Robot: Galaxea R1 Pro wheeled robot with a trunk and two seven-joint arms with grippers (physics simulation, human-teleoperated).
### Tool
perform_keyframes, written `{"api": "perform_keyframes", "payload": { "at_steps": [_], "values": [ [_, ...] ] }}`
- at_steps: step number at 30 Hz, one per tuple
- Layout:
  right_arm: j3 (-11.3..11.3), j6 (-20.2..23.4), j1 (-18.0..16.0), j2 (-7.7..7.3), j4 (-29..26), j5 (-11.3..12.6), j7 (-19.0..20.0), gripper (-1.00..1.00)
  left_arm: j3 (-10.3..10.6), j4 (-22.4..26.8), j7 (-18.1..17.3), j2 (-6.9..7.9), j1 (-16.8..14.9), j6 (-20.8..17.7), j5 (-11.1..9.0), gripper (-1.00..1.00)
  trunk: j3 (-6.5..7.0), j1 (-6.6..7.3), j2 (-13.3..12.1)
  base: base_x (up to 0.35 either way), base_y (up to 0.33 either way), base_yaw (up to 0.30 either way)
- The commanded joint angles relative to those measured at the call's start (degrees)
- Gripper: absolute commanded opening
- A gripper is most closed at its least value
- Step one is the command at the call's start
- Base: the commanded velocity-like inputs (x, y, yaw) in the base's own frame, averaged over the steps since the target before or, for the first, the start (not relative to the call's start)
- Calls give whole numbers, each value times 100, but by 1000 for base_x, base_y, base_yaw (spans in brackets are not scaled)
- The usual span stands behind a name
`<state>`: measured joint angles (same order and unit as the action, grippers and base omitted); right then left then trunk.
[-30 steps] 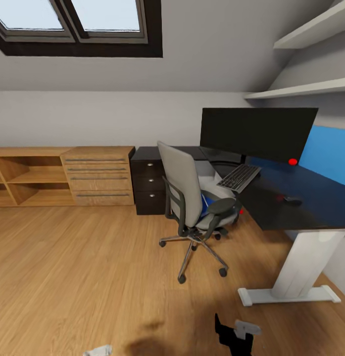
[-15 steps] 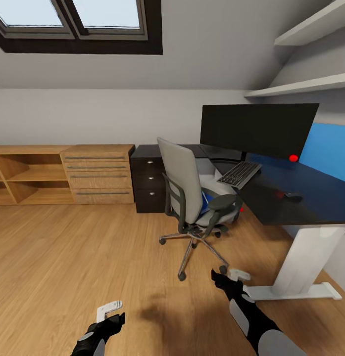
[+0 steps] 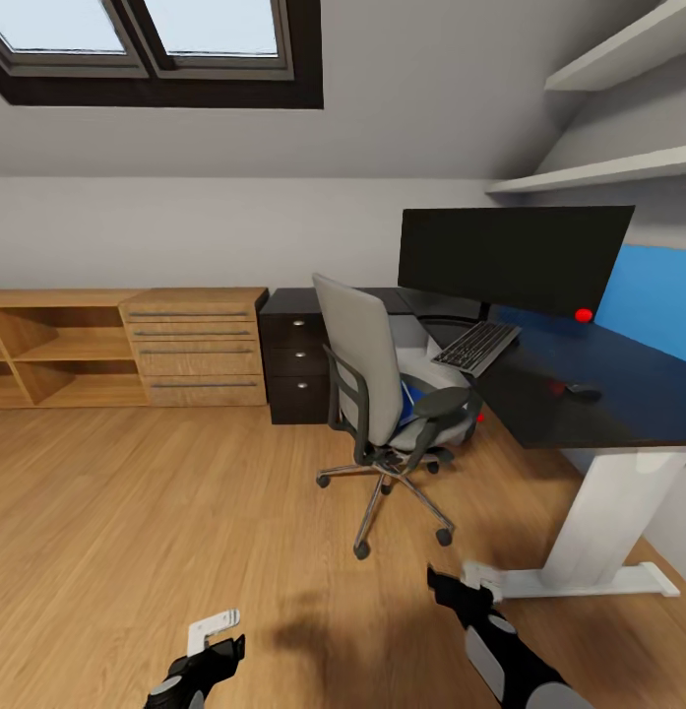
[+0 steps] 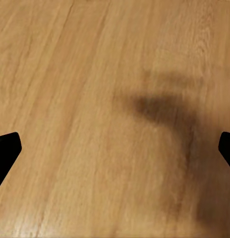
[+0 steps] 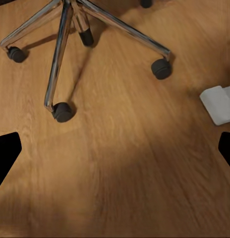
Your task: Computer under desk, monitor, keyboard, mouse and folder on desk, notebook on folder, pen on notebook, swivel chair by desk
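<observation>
1. The swivel chair (image 3: pixel 382 394) is seen standing on the wood floor (image 3: pixel 136 512) just beside the black-topped counter (image 3: pixel 598 394), its tall grey back turned toward the camera.
2. A bright blue folder (image 3: pixel 409 404) is seen on the chair seat, partly hidden behind the backrest and armrest.
3. The monitor (image 3: pixel 515 258) is observed upright on the counter; a red dot is noted at its lower right corner.
4. The keyboard (image 3: pixel 475 347) is seen lying on the counter in front of the monitor, close to the counter edge nearest the chair.
5. The mouse (image 3: pixel 582 392) is seen on the counter, set apart from the keyboard toward the right.
6. A light grey form, possibly the computer (image 3: pixel 421 366), is glimpsed under the counter behind the chair; identification is uncertain.
7. The left gripper (image 3: pixel 217 628) is held low above bare floor; in the left wrist view its jaws are recorded as spread apart, nothing between them.
8. The right gripper (image 3: pixel 470 579) is held near the counter's white foot (image 5: pixel 219 104); its jaws are likewise apart, over floor beside the chair's chrome base (image 5: pixel 70 29).
9. A low wooden shelf unit (image 3: pixel 126 347) is noted along the far wall.
</observation>
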<state>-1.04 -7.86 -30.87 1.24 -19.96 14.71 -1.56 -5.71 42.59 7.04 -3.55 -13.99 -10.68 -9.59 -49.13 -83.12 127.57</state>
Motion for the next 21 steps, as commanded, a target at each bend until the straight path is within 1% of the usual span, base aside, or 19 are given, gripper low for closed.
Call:
{"api": "perform_keyframes", "payload": {
  "at_steps": [1, 3, 7, 16, 20, 21],
  "values": [
    [-9, 15, 0, 0, 36, 23, -5, 100, -6, 44, 17, -2, 0, -63, -60, 100, -6, 1, 2, 0, 0, 0],
    [-13, 80, 4, -4, 100, 23, -4, 100, -5, 109, 17, 0, 0, -127, -61, 100, -6, 1, 2, 0, 0, 0],
    [-19, 197, 10, -13, 230, 23, -2, 100, -1, 238, 17, -5, 1, -240, -53, 100, -77, -87, 163, 0, 0, 0],
    [-19, 197, 11, -19, 291, 23, -2, 100, 0, 528, 17, 11, 1, -241, -52, 100, -239, -284, 524, 0, 0, 0],
    [-19, 142, 11, -15, 291, 23, -3, 100, 0, 657, 6, 16, 1, -241, -48, 100, -239, -284, 524, 0, 0, 0],
    [-18, 72, 11, -11, 291, 23, -3, 100, 0, 848, 3, 18, 1, -243, -46, 100, -239, -284, 524, 0, 0, 0]
  ]
}}
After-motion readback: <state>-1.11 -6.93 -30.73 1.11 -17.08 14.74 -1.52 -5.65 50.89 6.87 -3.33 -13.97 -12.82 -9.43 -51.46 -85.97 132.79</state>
